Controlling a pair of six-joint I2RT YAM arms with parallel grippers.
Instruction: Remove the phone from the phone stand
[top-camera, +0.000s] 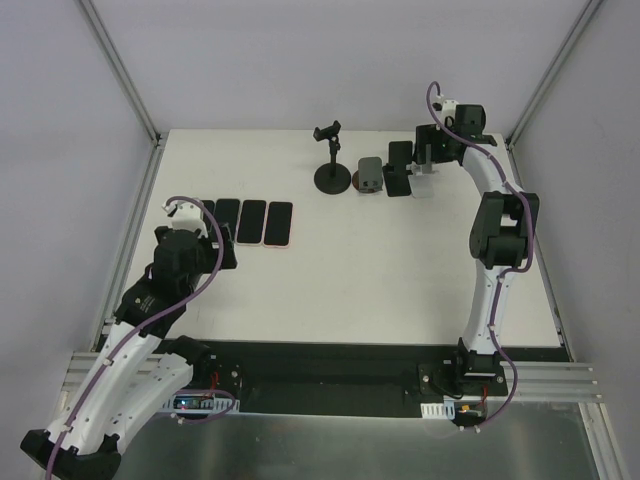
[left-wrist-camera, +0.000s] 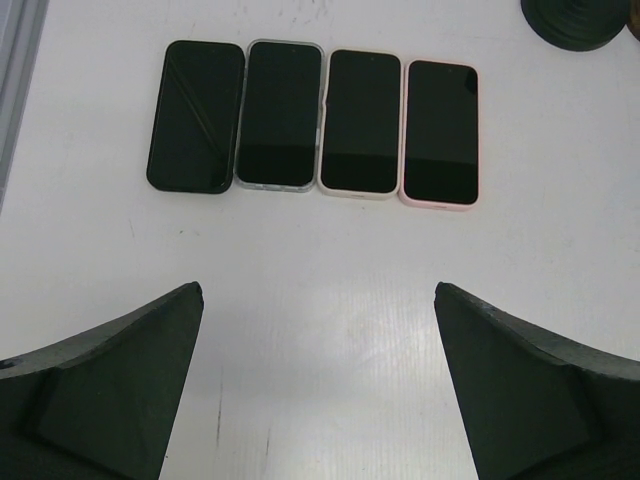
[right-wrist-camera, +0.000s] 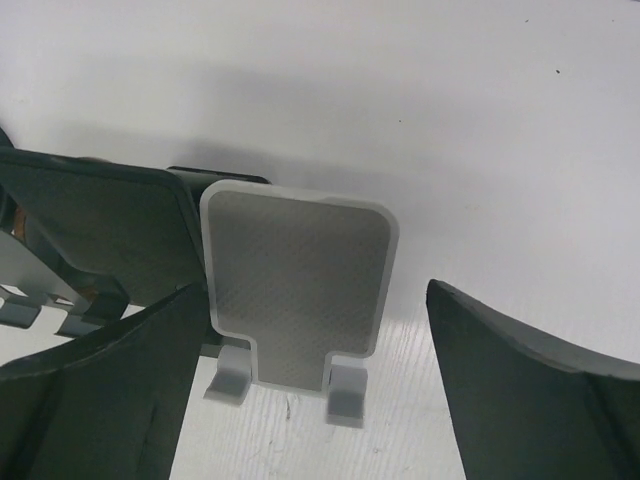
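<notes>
1. Right gripper (right-wrist-camera: 310, 290): jaws wide, nothing held. It sits low near the far right corner of the table (top-camera: 400, 280). Its fingers straddle an empty light grey stand (right-wrist-camera: 298, 285), with a clear gap on the right side.
2. Another empty phone stand: black and upright near the far edge, right of centre, just left of that empty stand. Not gripped.
3. In the right wrist view the black stand is the dark slab on the left, and nothing rests on its small grey hooks. The left finger overlaps its lower corner; I cannot tell if they touch.
4. A small grey item (top-camera: 371, 174) sits just left of the black stand; I cannot tell what it is. Left of that is a black tripod stand (top-camera: 333, 178) with a round base and a clamp on top.
5. Left gripper (left-wrist-camera: 318, 290): jaws wide, nothing held, above bare table near the left edge.
6. Four phones (left-wrist-camera: 320, 120) lie flat, screens up, in a tight row just beyond the left gripper. Left to right: black, clear case, cream case, pink case.
</notes>
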